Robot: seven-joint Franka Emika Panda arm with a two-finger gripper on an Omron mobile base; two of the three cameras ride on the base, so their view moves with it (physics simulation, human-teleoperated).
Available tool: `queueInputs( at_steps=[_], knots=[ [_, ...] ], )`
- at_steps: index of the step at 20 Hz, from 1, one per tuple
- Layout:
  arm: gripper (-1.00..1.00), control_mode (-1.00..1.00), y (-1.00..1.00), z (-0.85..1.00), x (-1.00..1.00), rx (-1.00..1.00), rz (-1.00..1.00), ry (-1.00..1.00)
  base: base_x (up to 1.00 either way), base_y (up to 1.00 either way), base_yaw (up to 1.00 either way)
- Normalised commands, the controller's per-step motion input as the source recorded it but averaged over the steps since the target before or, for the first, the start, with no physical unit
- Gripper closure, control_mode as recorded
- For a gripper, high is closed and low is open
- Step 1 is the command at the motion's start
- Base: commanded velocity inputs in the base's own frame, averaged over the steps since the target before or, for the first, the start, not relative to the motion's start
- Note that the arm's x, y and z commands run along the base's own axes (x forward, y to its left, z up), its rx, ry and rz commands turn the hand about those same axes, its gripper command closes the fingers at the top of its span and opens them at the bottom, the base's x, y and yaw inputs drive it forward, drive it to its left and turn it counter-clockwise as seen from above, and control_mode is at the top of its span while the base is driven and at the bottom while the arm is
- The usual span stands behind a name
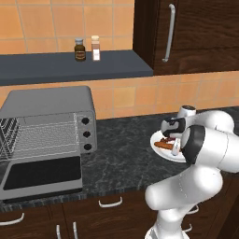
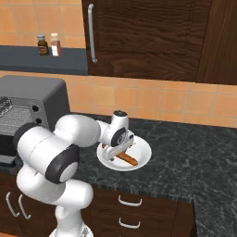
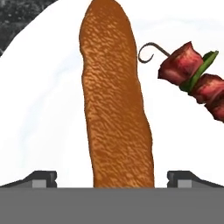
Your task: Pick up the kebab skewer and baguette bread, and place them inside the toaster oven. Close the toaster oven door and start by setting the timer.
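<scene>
One toaster oven (image 1: 46, 135) stands at the left of the counter (image 1: 121, 158), its toaster oven door (image 1: 41, 175) dropped open, with three black knobs (image 1: 86, 134) down its right side. Two small bottles (image 1: 87, 48) sit on the shelf above. To the right, one white plate (image 2: 141, 155) carries one baguette bread (image 3: 114, 100) and one kebab skewer (image 3: 197, 78) just beside it. My gripper (image 3: 112, 177) hangs over the plate, fingers spread wide either side of the loaf, holding nothing.
</scene>
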Motion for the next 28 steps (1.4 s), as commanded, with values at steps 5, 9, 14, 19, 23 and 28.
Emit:
queueInputs(
  at_steps=[5,9,14,19,23,28],
  knots=[
    [1.00,-1.00,-0.01,-0.03,-0.03,0.00,0.00,0.00,0.00,0.00,0.00],
    [1.00,-1.00,-0.02,0.56,-0.41,0.00,-0.02,0.00,0.00,0.00,0.00],
    [1.00,-1.00,0.39,0.98,-0.68,-0.01,0.03,-0.01,0.00,0.00,0.00],
    [1.00,-1.00,0.73,0.81,-0.65,-0.02,0.08,-0.13,0.00,0.00,0.00],
    [1.00,-1.00,0.89,0.59,-0.51,-0.10,0.08,-0.39,0.00,0.00,0.00],
    [1.00,-1.00,1.00,0.12,-0.39,-0.02,0.23,-0.32,0.00,0.00,0.00]
  ],
)
